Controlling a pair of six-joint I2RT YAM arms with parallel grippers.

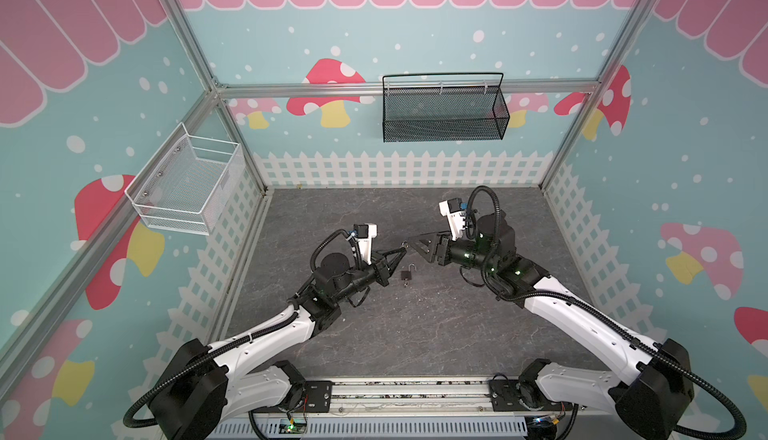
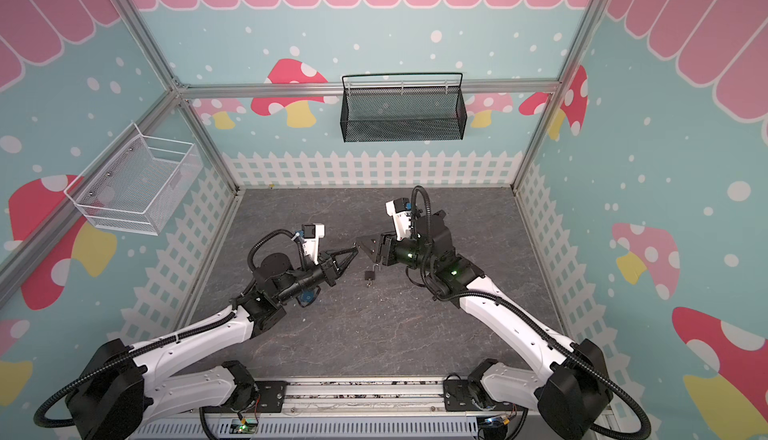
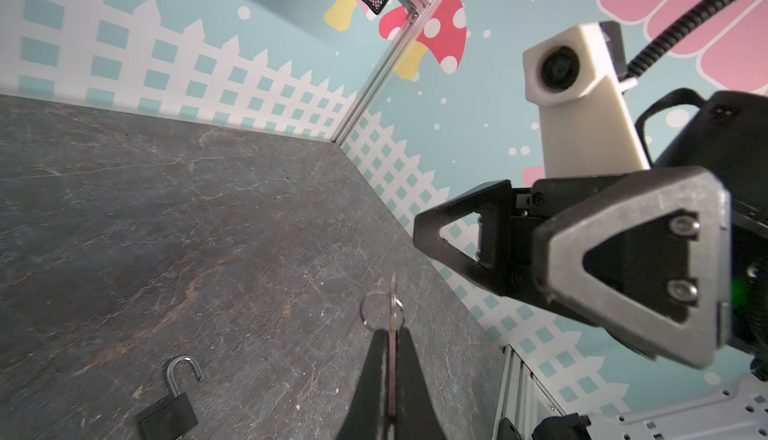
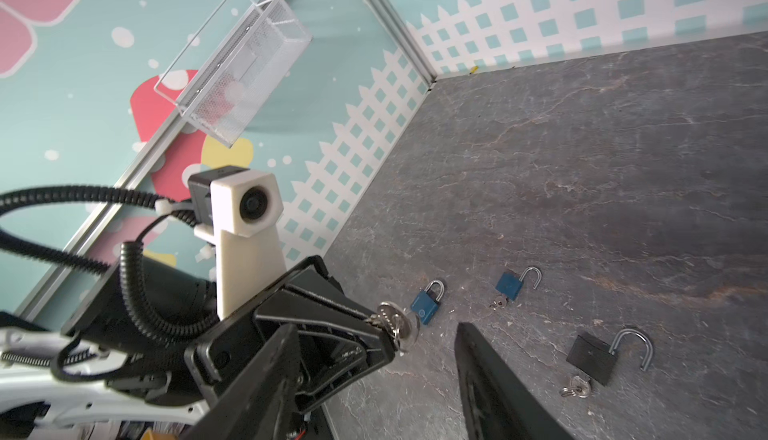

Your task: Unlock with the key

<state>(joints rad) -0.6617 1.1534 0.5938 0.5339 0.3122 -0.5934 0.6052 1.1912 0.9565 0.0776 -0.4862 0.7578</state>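
The left pincer (image 3: 390, 336) is pinched tight on a flat metal key (image 3: 393, 296) with a thin wire ring, held above the middle of the grey, stone-veined desk (image 1: 415, 334). Just to its right, the right pincer (image 1: 415, 244) faces it, its triangular black jaws standing apart and holding nothing. Slightly nearer, between the two, a squat black padlock (image 1: 406, 274) lies flat on the desk, its curved steel shackle swung open.

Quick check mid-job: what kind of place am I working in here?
Likely a staged robot test cell, not a real room: mushroom-print walls on an aluminium frame, a black basket and a white basket hung on them, and a small stone-look tabletop.
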